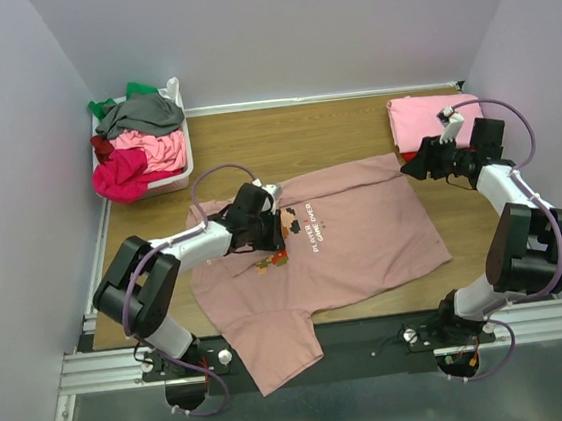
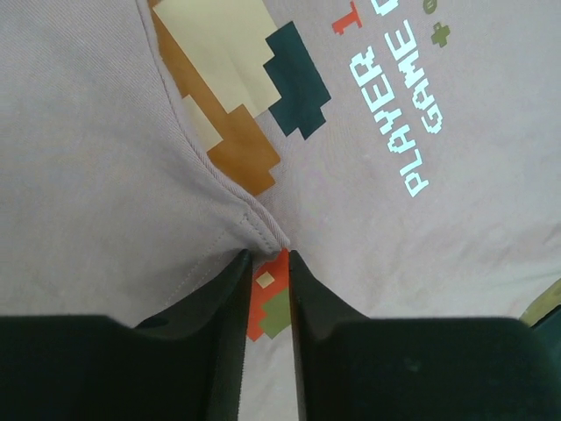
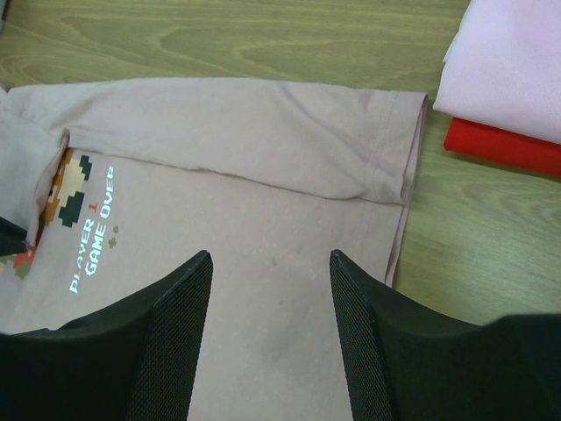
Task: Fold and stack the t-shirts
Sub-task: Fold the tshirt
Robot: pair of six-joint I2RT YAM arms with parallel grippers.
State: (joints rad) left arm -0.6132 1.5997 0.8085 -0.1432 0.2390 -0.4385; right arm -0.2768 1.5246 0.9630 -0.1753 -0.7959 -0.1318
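Wooden table (image 1: 283,135) with pale walls on three sides, arm bases along the near edge

Item 1: dusty-pink t-shirt (image 1: 365,247), spread print-up across the middle of the table. Long axis ran from near-left to far-right; near-left end hung over the near edge of the table. The bottom hem lay toward the right. Pixel-art character (image 2: 241,96) and white text (image 2: 399,114) sat left of centre; a fold of cloth with a stitched hem (image 2: 223,189) was laid partly over the print.

Item 2: left gripper (image 2: 270,256), low over the folded hem beside the print. Jaws narrowly parted, tips at the edge of the fold; no cloth seen pinched between them.

Item 3: right gripper (image 3: 270,263), above the right part of the same shirt, near the far-right corner of its bottom hem. Jaws stood wide, nothing between them.

Item 4: folded stack at the far-right corner, light pink t-shirt (image 1: 432,119) on top of a red t-shirt (image 3: 504,145).

Item 5: white basket (image 1: 179,176) at the far-left corner, heaped with loose shirts: grey (image 1: 145,112), green (image 1: 138,89), bright pink (image 1: 126,174)
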